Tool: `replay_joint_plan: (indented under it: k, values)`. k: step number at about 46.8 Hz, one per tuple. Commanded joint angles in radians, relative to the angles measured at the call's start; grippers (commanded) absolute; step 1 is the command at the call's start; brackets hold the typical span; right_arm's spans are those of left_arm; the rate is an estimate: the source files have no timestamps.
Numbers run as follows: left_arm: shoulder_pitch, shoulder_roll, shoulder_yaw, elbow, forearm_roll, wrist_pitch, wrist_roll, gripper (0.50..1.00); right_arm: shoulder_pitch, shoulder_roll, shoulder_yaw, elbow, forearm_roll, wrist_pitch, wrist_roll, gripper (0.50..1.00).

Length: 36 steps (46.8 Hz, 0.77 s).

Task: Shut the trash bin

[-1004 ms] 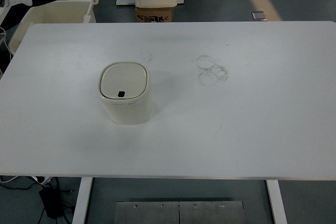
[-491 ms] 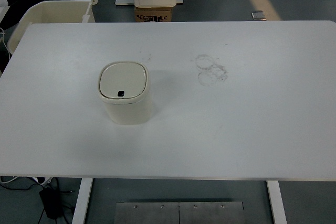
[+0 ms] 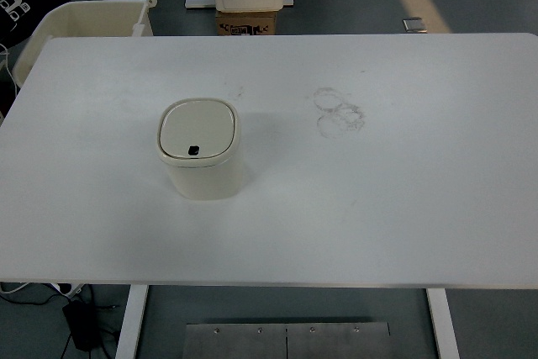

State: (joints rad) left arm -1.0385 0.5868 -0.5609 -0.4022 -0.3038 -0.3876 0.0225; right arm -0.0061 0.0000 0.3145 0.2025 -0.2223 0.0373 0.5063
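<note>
Trash bin sits shut on the bench, left hand just in sight

Trash bin [image 3: 200, 150] is the task's only thing, but start with what carries it: the white bench [image 3: 403, 208] fills most of the view, bare apart from the bin and some faint ring marks [image 3: 339, 112] right of centre. The cream bin stands upright left of centre, well clear of every edge. Its lid [image 3: 197, 129] appears to lie flat and flush in the rim, with a small dark catch [image 3: 194, 151] at its near side, so the closing looks already done. Only the left hand shows, at the top-left corner, so whether the fingers are released or clenched cannot be told. If a check press is still wanted, it should probably come straight down on the lid's middle, gently, since a light bin could slide or tip under a push from the side.
</note>
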Motion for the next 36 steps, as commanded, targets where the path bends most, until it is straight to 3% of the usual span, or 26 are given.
replay_joint_plan:
  k: [1, 21, 29, 36]
  values:
    - [0.028, -0.002, -0.046, 0.003, -0.011, -0.002, 0.000, 1.000, 0.000, 0.000, 0.000, 0.000, 0.000, -0.001, 0.000, 0.991]
    - [0.143, -0.005, -0.143, 0.003, -0.023, -0.014, -0.004, 1.000, 0.000, 0.000, 0.000, 0.000, 0.001, -0.001, 0.001, 0.991]
    - [0.189, -0.005, -0.149, 0.003, -0.021, -0.016, -0.056, 1.000, -0.002, 0.000, 0.000, 0.000, 0.001, -0.001, 0.003, 0.991]
    - [0.198, -0.007, -0.149, 0.003, -0.021, -0.016, -0.059, 1.000, -0.002, 0.000, 0.000, 0.000, 0.001, -0.001, 0.012, 0.991]
